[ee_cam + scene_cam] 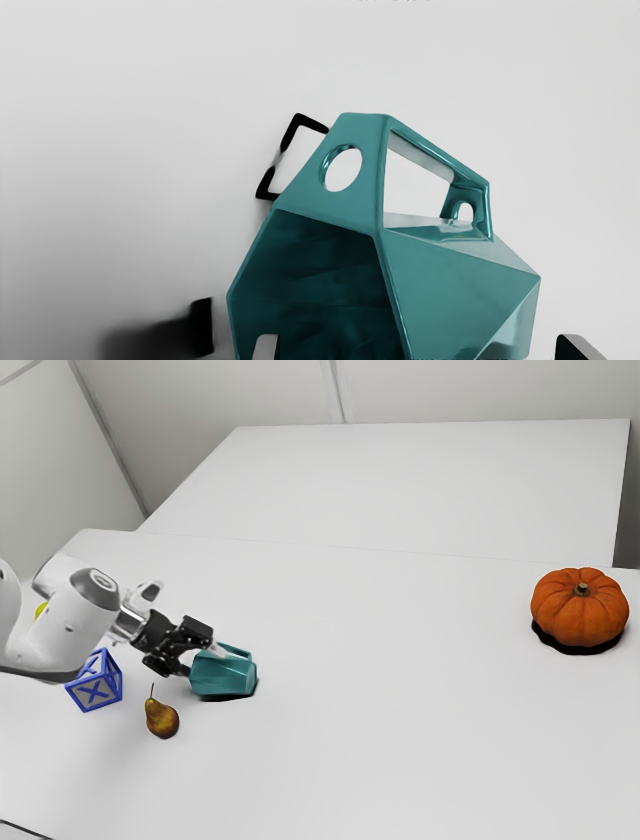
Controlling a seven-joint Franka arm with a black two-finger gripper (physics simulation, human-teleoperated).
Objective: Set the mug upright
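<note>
The teal faceted mug (224, 676) lies on its side on the table, close to the pear. My gripper (202, 657) is at the mug's end toward the exterior view's left, with its fingers spread. From the wrist camera, the mug (450, 270) shows its dark open mouth and its handle with a round hole, the handle pointing away from my hand. The gripper (421, 347) stands open; one fingertip overlaps the mouth and the other is out past the mug's base end. The fingers do not hold the mug from two sides.
A blue-edged block (95, 681) and a brown pear (161, 718) stand near the arm on the white table (380, 760). An orange pumpkin (580, 608) sits far off at the exterior view's right. Something yellow (40, 610) peeks out behind the arm.
</note>
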